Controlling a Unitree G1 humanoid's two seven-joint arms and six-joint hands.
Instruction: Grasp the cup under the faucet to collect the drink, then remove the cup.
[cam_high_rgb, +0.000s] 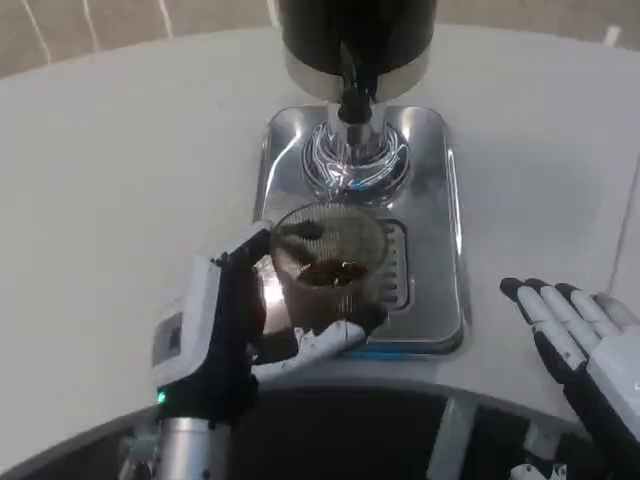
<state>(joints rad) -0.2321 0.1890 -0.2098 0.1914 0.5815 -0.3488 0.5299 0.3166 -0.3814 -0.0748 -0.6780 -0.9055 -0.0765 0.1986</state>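
A clear cup (328, 258) with brown drink in its bottom stands over the grille of the silver drip tray (440, 200). My left hand (225, 330) grips the cup from the left and the near side, its fingers wrapped around the wall. The black faucet (353, 85) hangs from the dispenser above the tray's far half, behind the cup. My right hand (580, 335) hovers above the table at the right of the tray, fingers spread, holding nothing.
The dispenser's black and silver body (355, 40) stands at the far end of the tray. The white table (120, 180) stretches left and right. Its near edge (400, 385) runs just under the tray.
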